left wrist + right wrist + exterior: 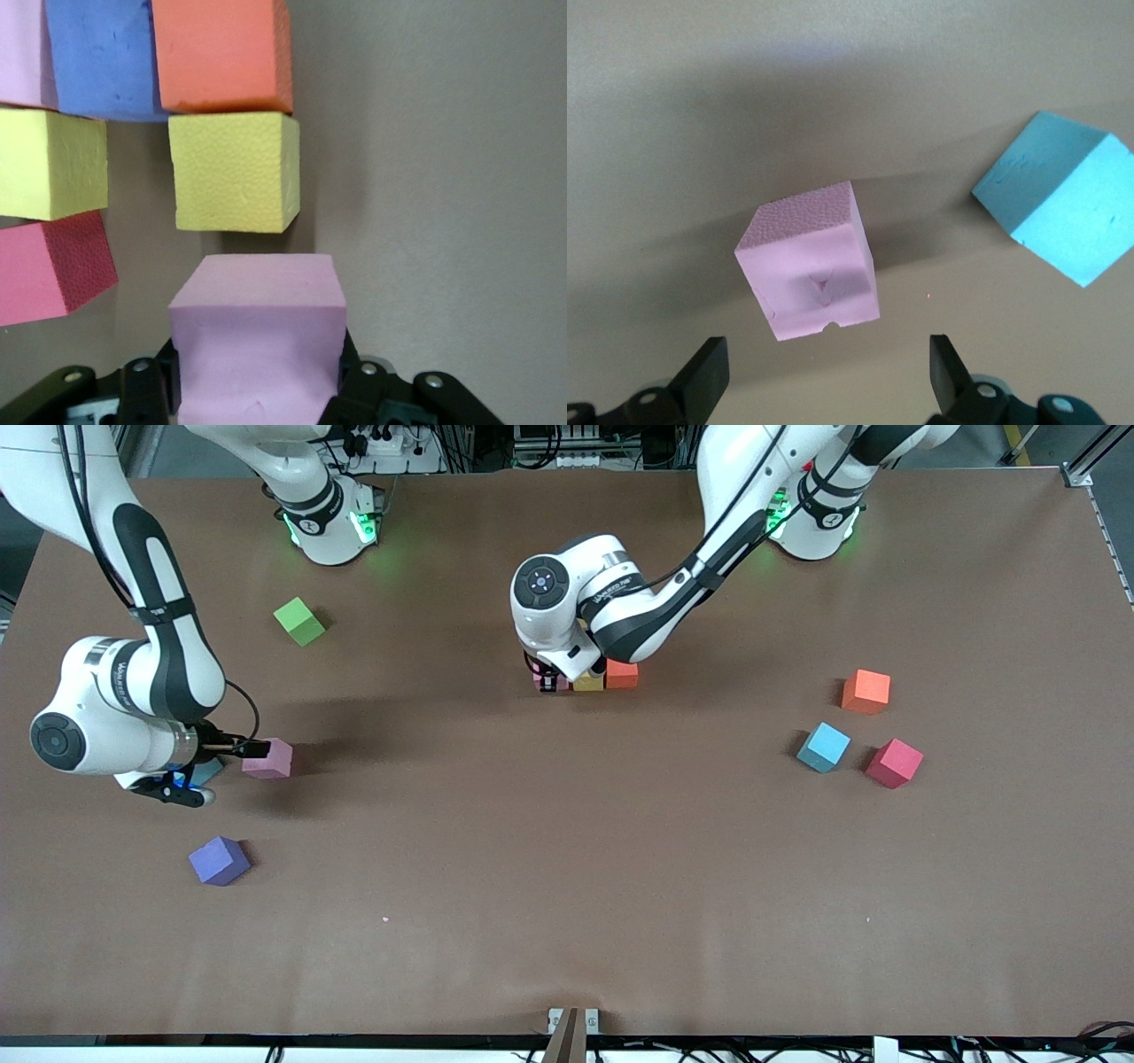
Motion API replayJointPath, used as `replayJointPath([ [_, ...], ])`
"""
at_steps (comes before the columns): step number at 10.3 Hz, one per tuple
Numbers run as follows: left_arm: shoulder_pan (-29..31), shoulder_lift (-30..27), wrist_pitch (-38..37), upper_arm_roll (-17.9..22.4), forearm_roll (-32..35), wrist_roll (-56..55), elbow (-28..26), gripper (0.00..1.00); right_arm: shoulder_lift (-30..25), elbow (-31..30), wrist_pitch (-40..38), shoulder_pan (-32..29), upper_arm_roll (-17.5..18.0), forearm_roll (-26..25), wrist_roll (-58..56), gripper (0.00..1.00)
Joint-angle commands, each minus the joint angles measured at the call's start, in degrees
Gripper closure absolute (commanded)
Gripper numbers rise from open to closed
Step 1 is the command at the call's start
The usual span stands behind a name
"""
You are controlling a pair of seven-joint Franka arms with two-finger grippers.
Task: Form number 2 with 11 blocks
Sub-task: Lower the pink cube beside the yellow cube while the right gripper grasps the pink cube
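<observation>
Purple block (219,860) lies nearest the camera, loose near the right arm's end of the desk (567,921). Blocks read as light, soft foam — best gripped on flat parallel faces.

Left gripper (553,682), fingers closed on a pink block (257,341), is at the mid-desk cluster (605,676), probably six blocks.

Right gripper (237,749), fingers open, hangs by another pink block (268,759).

Loose: two light blue, one orange, red, green.

cluster of blocks (606,677): mid-tabletop (567,868), under left arm | three blocks (864,726): toward left arm's end | lone cube (299,621): near right arm's base
</observation>
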Motion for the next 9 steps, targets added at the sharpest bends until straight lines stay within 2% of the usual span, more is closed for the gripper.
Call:
replayJointPath([
  [1, -1.8, 0.5, 0.5, 0.9, 1.4, -1.7, 0.9, 1.00, 0.5, 1.0, 0.5, -0.3, -0.1, 0.0, -2.0, 0.00],
  [5, -1.2, 0.6, 3.9, 0.9, 1.6, 3.1, -0.3, 1.00, 1.3, 0.4, 2.6, 0.0, -0.1, 0.0, -6.4, 0.00],
  [9, -1.1, 0.1, 6.3, 0.9, 1.6, 2.8, -3.5, 1.00, 1.8, -0.8, 5.4, 0.2, -0.1, 0.2, -7.8, 0.00],
])
